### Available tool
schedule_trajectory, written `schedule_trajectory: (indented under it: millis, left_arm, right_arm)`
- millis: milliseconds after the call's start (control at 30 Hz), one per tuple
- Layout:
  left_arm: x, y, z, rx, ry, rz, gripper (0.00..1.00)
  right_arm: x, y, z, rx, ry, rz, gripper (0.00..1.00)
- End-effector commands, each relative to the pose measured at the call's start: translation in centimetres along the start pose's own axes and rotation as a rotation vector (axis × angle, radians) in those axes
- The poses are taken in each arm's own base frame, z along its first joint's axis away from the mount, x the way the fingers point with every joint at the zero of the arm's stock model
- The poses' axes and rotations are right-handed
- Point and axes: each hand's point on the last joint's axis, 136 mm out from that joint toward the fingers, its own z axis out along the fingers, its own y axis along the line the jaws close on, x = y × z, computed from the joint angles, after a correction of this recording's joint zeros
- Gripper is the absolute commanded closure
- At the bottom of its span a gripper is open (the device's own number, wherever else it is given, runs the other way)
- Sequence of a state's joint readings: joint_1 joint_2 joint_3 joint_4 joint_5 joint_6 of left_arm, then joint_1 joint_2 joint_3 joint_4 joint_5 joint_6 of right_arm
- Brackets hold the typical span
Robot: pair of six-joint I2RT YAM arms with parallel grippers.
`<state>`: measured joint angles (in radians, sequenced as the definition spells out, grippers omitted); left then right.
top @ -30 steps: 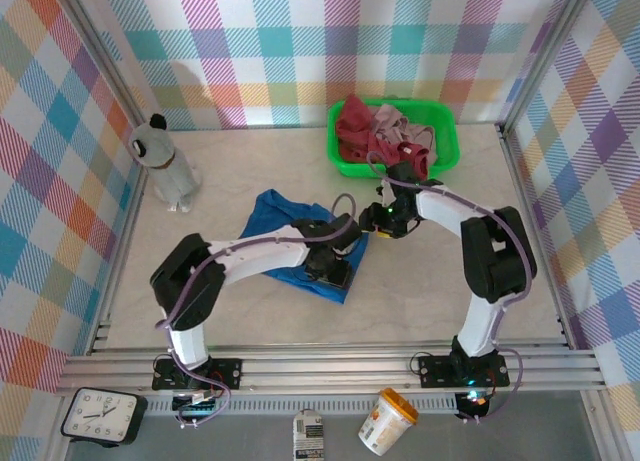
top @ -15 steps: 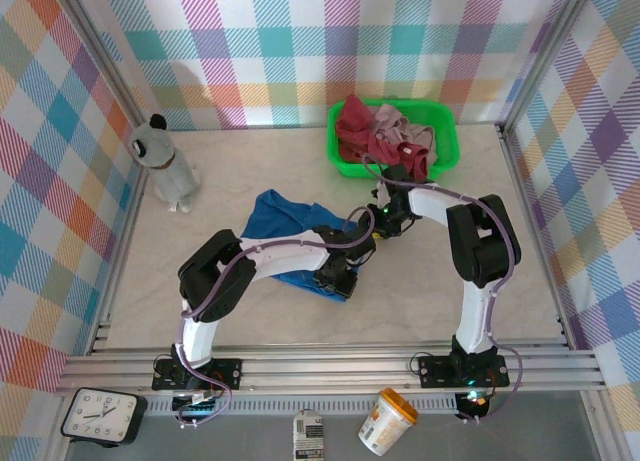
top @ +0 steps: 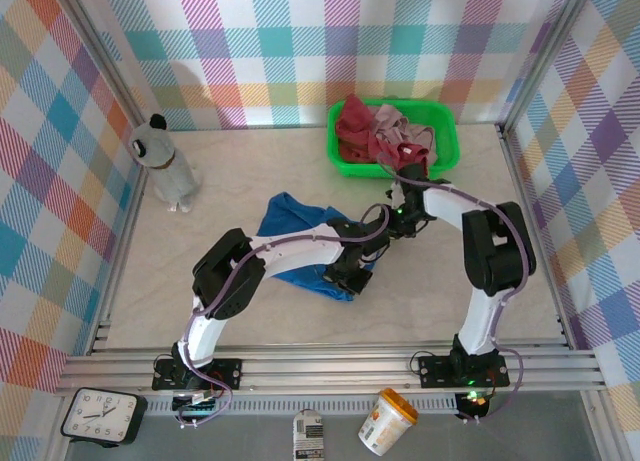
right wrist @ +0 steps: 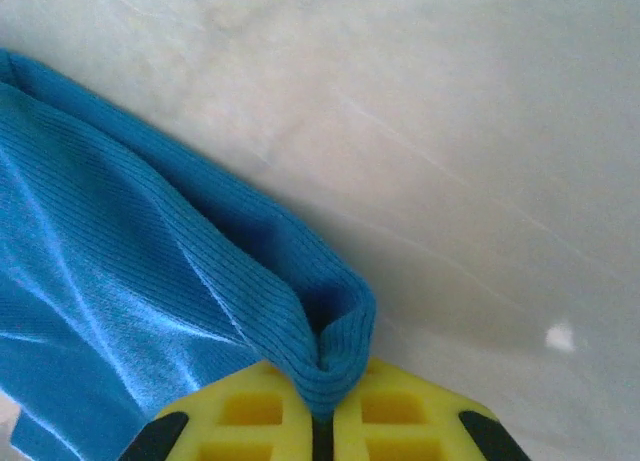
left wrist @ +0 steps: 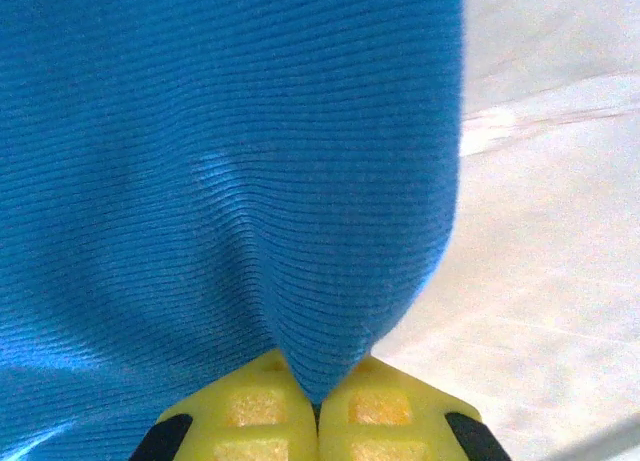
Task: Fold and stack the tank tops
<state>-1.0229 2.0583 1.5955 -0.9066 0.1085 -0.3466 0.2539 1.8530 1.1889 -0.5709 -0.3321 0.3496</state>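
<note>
My left gripper (left wrist: 318,411) and right gripper (right wrist: 322,421) are both clamped on edges of the blue tank top (top: 285,217), which lies crumpled on the tabletop (top: 430,293), nearer me than the green basket (top: 447,147).

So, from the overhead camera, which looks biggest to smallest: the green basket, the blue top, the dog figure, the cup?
1. Green basket and blue top: alike; the left arm covers part of the top.
2. Dog figure
3. Cup

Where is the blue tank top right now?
In the top view the blue tank top lies mid-table, left of and nearer than the green basket; the left claw and right claw each pinch an edge.
</note>
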Motion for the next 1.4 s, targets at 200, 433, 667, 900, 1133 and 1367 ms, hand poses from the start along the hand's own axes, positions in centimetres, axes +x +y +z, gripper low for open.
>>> schedule_trajectory:
  millis: [200,433,667,900,1133,1367]
  left_arm:
    - [-4.4,-9.7,-6.3,0.398,-0.121,-0.025,1.00]
    - [-7.2,-13.5,-9.1,0.588,-0.206,-0.057,1.00]
    - [-7.4,-14.1,-11.3,0.678,-0.246,-0.128,1.00]
    - [-6.0,-9.3,-10.7,0.672,-0.265,-0.283,1.00]
    - [-4.5,-5.4,-10.5,0.639,-0.299,-0.383,1.00]
    - [-2.6,-0.9,-9.5,0.568,-0.236,-0.460,1.00]
  right_arm:
    - [2.0,-6.2,-6.9,0.095,-0.048,0.154,0.94]
    - [0.8,-6.9,-12.8,0.136,-0.202,0.220,0.93]
    - [0.1,-2.7,-11.6,0.043,-0.171,0.276,0.89]
    - [-1.1,2.2,-9.9,0.058,-0.161,0.318,0.89]
    - [-2.4,7.2,-6.8,0.016,-0.132,0.326,0.89]
    - [-3.9,8.5,-4.8,-0.001,-0.115,0.344,0.88]
